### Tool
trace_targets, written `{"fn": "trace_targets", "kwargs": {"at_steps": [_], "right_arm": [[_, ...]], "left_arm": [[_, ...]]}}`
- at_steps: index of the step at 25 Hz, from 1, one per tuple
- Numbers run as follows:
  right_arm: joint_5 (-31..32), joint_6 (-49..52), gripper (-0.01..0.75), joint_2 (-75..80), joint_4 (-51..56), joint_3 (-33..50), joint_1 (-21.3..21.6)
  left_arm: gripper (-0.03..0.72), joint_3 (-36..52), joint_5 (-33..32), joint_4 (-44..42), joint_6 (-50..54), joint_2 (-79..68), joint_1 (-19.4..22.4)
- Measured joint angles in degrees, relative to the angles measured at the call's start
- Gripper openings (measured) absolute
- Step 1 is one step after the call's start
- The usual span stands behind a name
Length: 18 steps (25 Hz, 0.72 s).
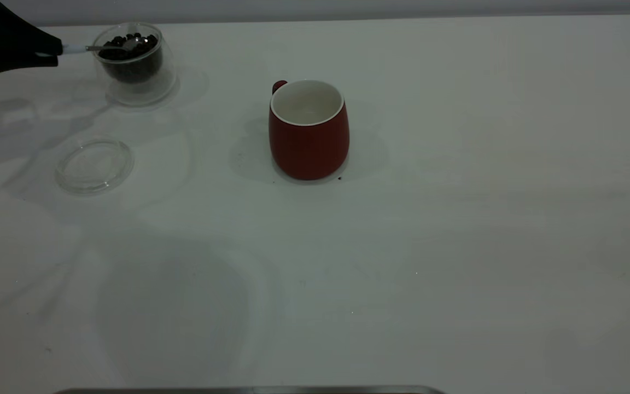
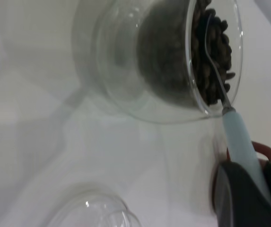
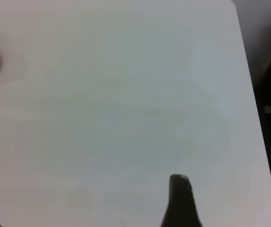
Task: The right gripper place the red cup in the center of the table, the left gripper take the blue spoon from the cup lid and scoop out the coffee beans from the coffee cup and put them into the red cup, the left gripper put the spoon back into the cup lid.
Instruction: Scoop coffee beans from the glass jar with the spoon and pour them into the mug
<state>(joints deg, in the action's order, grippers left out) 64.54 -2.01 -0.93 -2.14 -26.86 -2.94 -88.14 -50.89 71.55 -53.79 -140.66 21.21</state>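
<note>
The left gripper [image 1: 47,52], clamped on the blue spoon [image 1: 74,48] handle, reaches the bowl into the coffee beans [image 1: 129,41] in the far-left coffee cup [image 1: 135,63] to scoop for the central red cup [image 1: 308,131].

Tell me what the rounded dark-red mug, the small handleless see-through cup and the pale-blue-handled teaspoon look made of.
Red cup: likely glazed ceramic, matte red outside, white inside. Coffee cup: clear double-walled glass; the beans show through. Blue spoon: shiny metal bowl, smooth pale-blue handle, perhaps plastic or ceramic, held in the left gripper.
</note>
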Motion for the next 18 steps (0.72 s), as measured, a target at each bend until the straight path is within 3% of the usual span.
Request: {"fn": "trace_targets", "kwargs": {"at_steps": [10,18], "right_arm": [[0.0,0.0,0.59,0.0,0.0,0.0,0.0],[0.0,0.0,0.59,0.0,0.0,0.0,0.0]], "left_arm": [[0.126,-0.2,-2.3,-2.1,3.5,-1.2,0.0],[0.126,-0.2,-2.4,1.3,3.6,-1.6,0.3]]}}
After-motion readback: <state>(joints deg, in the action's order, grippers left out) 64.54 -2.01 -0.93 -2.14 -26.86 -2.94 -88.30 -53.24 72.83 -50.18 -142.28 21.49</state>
